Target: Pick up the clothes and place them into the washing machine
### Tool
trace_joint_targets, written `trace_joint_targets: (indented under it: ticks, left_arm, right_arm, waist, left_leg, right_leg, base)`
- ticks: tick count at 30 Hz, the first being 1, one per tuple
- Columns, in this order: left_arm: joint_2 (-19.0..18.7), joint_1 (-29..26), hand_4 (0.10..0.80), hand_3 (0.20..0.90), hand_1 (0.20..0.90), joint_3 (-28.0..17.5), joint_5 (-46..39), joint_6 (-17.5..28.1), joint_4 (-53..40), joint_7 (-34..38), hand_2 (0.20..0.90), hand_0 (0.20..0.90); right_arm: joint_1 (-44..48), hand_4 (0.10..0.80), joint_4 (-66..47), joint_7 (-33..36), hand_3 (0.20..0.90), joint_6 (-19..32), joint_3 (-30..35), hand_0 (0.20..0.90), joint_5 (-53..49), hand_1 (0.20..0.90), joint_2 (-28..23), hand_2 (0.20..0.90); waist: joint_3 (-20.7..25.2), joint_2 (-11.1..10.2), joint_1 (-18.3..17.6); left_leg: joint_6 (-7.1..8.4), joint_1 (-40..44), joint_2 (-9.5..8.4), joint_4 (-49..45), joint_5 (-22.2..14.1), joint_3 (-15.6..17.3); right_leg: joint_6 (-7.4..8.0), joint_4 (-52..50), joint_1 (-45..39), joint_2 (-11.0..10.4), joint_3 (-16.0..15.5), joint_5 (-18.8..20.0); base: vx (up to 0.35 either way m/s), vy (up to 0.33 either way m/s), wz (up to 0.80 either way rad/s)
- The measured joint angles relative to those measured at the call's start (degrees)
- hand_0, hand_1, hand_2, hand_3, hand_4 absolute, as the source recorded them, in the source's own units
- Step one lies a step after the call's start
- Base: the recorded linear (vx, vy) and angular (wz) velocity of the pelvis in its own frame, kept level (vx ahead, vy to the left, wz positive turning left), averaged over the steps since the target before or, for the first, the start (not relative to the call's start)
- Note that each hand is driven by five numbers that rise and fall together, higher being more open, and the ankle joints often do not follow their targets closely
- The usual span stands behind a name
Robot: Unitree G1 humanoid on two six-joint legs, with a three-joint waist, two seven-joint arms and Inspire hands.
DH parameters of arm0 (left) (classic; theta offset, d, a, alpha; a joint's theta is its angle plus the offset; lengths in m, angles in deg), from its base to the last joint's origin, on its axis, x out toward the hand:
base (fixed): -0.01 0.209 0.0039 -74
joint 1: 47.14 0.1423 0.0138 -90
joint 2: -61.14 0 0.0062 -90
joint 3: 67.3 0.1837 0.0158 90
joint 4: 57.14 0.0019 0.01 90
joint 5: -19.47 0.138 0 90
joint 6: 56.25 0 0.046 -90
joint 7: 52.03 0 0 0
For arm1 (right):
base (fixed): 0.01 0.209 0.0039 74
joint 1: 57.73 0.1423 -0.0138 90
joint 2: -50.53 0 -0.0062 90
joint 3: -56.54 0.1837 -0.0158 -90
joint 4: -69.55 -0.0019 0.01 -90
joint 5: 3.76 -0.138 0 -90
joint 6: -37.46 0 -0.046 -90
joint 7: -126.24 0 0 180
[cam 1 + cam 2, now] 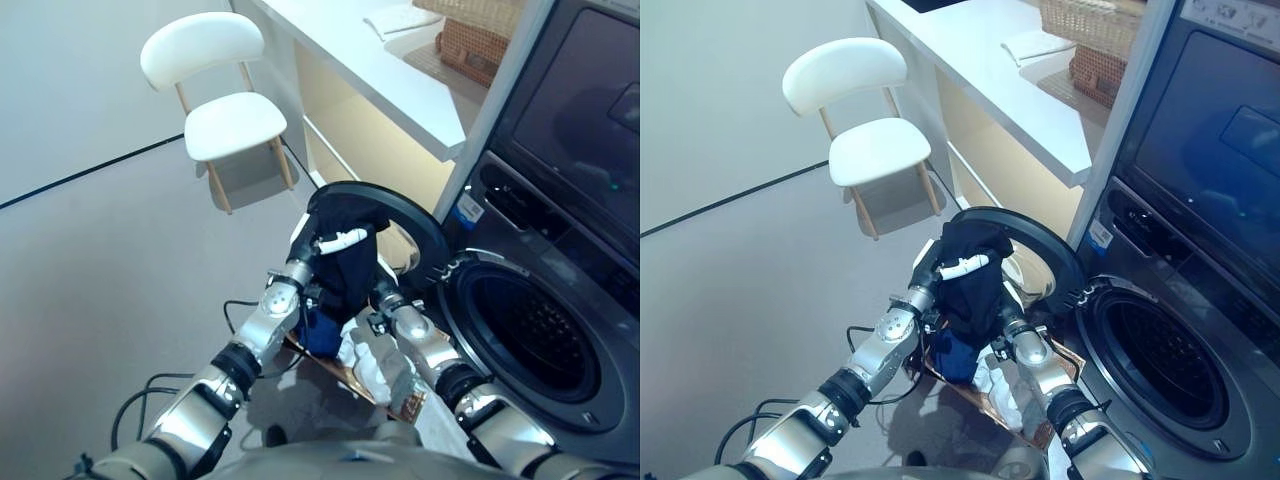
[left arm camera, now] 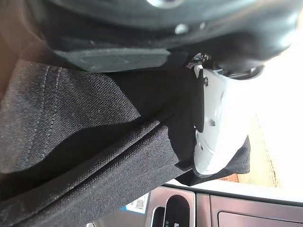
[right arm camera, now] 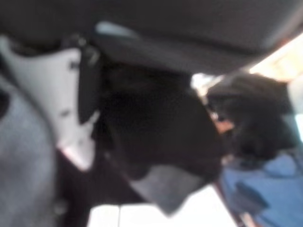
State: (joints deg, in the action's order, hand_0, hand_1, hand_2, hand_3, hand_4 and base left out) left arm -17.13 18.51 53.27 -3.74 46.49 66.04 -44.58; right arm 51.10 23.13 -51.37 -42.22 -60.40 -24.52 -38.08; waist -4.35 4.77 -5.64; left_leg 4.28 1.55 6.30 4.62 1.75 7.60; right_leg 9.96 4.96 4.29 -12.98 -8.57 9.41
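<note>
A black garment (image 1: pixel 345 255) hangs bunched between the two hands, raised just in front of the open washing machine door (image 1: pixel 415 225). The left hand (image 1: pixel 318 243) is closed on the upper part of the cloth: its white-covered thumb lies across the front of the fabric, and in the left wrist view the thumb presses a dark fold against the fingers, with the cloth (image 2: pixel 94 142) spilling past the palm. The right hand (image 1: pixel 1002 310) sits lower, on the side of the garment nearer the machine; the right wrist view shows dark cloth (image 3: pixel 156 127) filling the space between its white thumb and the fingers, and it is still closing on the garment. Both forearms rise steeply from below and converge, the left wrist tilted inward toward the right.

Directly beneath the hands lie more clothes: a blue piece (image 1: pixel 322 330) under the left hand and a white one (image 1: pixel 370 365) under the right forearm, resting in a basket (image 1: pixel 405 405). The washing machine drum (image 1: pixel 535 340) gapes open beyond the right hand, apart from the cloth. Beyond the left hand, well apart, stands a white chair (image 1: pixel 225 110), and beyond the door a white counter (image 1: pixel 370 70) carries wicker baskets (image 1: pixel 475 40).
</note>
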Motion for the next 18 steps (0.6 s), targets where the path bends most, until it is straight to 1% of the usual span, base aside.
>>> trace_joint_targets:
  ticks: [6,7,8,9,15,18]
  left_arm:
    - [-0.02,0.09,0.3,0.2,0.2,-0.02,0.0,0.01,-0.01,0.0,0.2,0.2]
    - [0.0,0.15,0.543,0.54,0.54,-0.02,0.0,0.01,-0.02,0.0,0.54,0.54]
    - [-0.01,0.2,0.543,0.54,0.54,-0.02,0.0,0.01,-0.02,0.0,0.54,0.54]
    - [-0.01,0.21,0.8,0.9,0.9,-0.03,0.0,0.01,-0.03,0.0,0.9,0.9]
    - [-0.09,0.41,0.8,0.9,0.9,-0.09,0.0,0.03,-0.07,0.01,0.9,0.9]
    - [-0.25,0.46,0.8,0.9,0.9,-0.09,0.0,0.03,-0.07,-0.01,0.9,0.9]
  right_arm:
    - [-0.02,0.3,0.0,0.0,0.2,0.0,0.12,0.2,-0.07,0.2,0.03,0.2]
    - [-0.02,0.3,0.0,0.0,0.2,0.0,0.16,0.2,-0.12,0.2,0.01,0.2]
    - [-0.02,0.3,0.0,0.0,0.2,0.0,0.18,0.2,-0.18,0.2,-0.01,0.2]
    - [-0.02,0.3,0.0,0.0,0.2,0.0,0.2,0.2,-0.27,0.2,-0.01,0.2]
    - [-0.26,0.3,0.04,0.07,0.2,0.0,1.22,0.2,-0.67,0.2,0.01,0.2]
    - [-0.47,0.3,0.07,0.14,0.2,0.07,3.25,0.2,-1.22,0.2,-0.06,0.2]
  waist:
    - [-0.02,-0.04,0.14]
    - [-0.03,-0.06,0.13]
    - [-0.05,-0.08,0.12]
    - [-0.06,-0.1,0.13]
    - [-0.15,-0.25,0.09]
    - [-0.21,-0.33,0.07]
  left_leg:
    - [0.0,0.02,0.0,0.0,0.0,0.0]
    - [0.0,0.03,0.0,-0.01,0.0,0.0]
    - [0.0,0.03,0.0,0.0,0.0,0.0]
    - [0.0,0.03,0.0,0.0,0.0,0.0]
    - [0.0,0.05,0.0,0.0,0.0,0.01]
    - [0.0,0.07,0.0,0.0,0.0,0.04]
  right_leg:
    - [0.0,-0.14,-0.02,0.0,0.0,0.0]
    - [0.0,-0.15,-0.03,0.0,0.0,0.0]
    - [0.0,-0.15,-0.04,0.0,0.0,0.0]
    - [0.0,-0.15,-0.04,0.0,0.0,0.0]
    - [0.0,-0.15,-0.05,0.01,0.01,0.0]
    - [0.0,-0.15,-0.05,0.01,0.03,0.0]
  base:
    - [0.0,0.0,0.0]
    - [0.0,0.0,0.0]
    - [0.0,0.0,0.0]
    - [0.0,0.0,0.0]
    - [0.0,-0.002,-0.01]
    - [-0.003,-0.005,-0.03]
